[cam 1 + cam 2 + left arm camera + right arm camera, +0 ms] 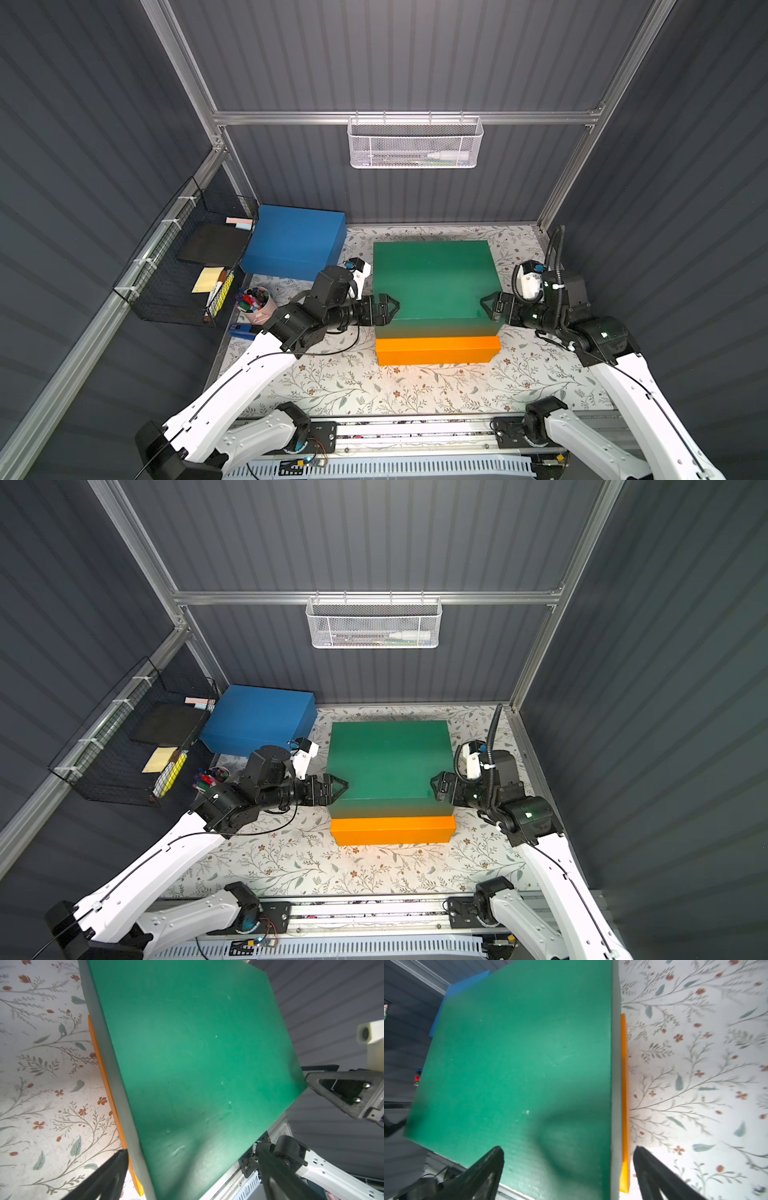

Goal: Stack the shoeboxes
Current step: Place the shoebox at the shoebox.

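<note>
The surface [415, 390] carries a pale floral print of leaves and small red flowers. It is enclosed on three sides by dark grey ribbed walls [395, 54] held in an aluminium frame [291, 117]. A metal rail [415, 434] runs along its near edge.

Containers. A white mesh basket [415, 143] hangs from the frame's rear crossbar. A white tube [446, 156] lies on its side inside it; the other contents are too faint to name. A black wire rack [174, 291] hangs on the left wall and holds a black flat pad [214, 245], a yellow note pad [208, 279], pink and pale blue pieces [239, 223] and some pens [220, 291]. A pink cup [257, 311] filled with coloured markers stands on the surface just beside the rack.

Shoeboxes. The green box [432, 278] sits on top of the orange box [438, 350] at mid-surface. Of the orange box, only the front face and a thin strip at the sides show. The blue box [295, 241] stands apart in the rear left corner, close against the rack.

Hands. The left hand [390, 309] is at the green box's left edge and the right hand [487, 307] at its right edge, both near the front corners. Each wrist view shows the fingers [108, 1174] [483, 1172] spread wide apart with an edge of the green box between them. Whether they touch the box cannot be told.
</note>
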